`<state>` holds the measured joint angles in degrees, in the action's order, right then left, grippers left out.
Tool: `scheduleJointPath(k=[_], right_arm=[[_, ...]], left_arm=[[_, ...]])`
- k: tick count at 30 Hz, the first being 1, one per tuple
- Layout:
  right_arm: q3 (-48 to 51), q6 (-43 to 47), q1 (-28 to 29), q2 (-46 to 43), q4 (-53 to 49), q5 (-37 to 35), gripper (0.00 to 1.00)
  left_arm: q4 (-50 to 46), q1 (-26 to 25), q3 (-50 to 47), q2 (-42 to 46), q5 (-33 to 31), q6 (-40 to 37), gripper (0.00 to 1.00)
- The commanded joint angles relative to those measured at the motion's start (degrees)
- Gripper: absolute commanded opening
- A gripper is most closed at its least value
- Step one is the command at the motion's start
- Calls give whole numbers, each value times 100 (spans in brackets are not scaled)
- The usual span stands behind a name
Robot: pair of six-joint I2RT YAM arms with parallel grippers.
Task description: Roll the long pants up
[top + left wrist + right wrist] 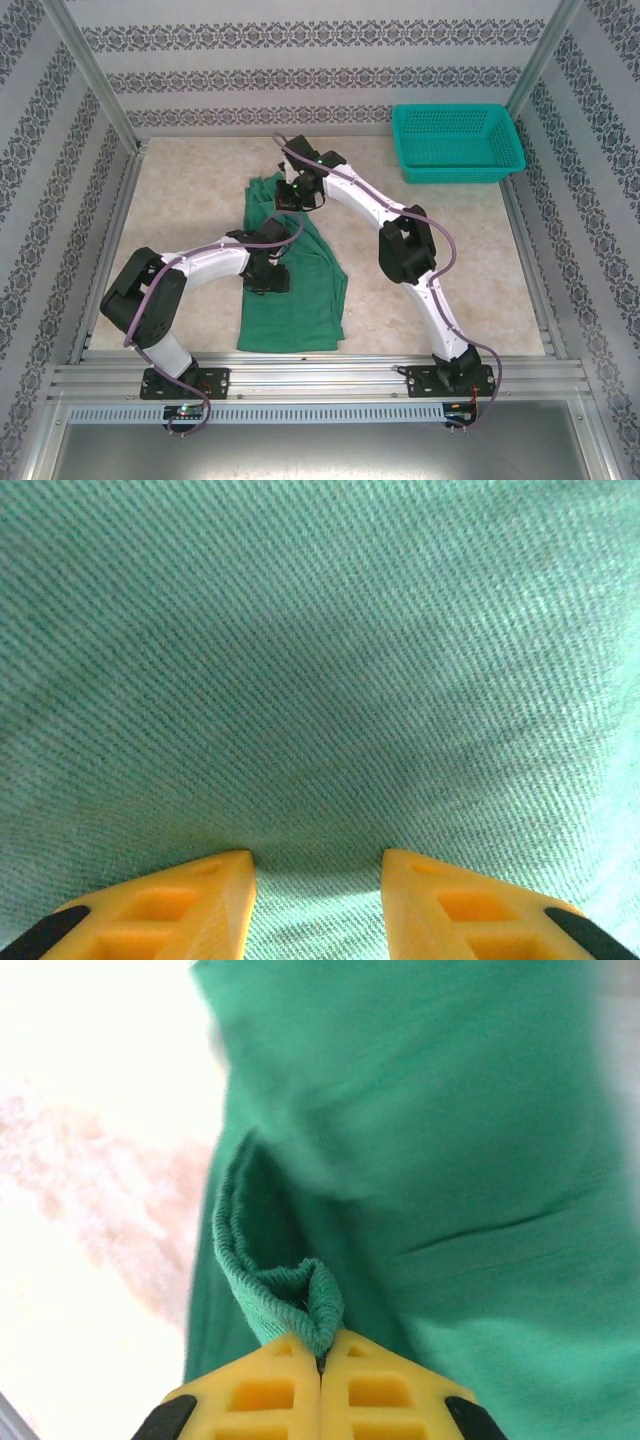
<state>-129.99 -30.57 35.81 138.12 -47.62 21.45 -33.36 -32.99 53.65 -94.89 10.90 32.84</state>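
Two wrist views: right hand [320,1348] pinches long pants [450,1160] by the hem; left hand [318,860] spread on them.

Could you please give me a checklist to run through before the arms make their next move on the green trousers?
1. Grip: the right gripper is shut on the ribbed edge of the dark green soft cloth trousers: ok.
2. Support: the left gripper is open, fingertips close over the cloth: ok; whether it presses down: cannot tell.
3. Placement: trousers on the beige marbled table, near hem by its near edge: ok.
4. Clearance: the teal plastic mesh basket stands apart, in the far right corner: ok.
5. Roll begun at the far end: cannot tell, the arms cover it.
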Motion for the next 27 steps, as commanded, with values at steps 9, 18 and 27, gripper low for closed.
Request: scheduleJointPath(k=[9,18,27], right_arm=[[765,13,-1072,-599,-44,-683,0],[319,132,-1034,-228,-266,-1054,47],[-915,356,-870,200,-420,-1070,62]], left_arm=[[361,-5,-1,-350,73,-58,38],[426,-6,33,-428,115,-52,36],[444,40,-306,348,-519,287,36]])
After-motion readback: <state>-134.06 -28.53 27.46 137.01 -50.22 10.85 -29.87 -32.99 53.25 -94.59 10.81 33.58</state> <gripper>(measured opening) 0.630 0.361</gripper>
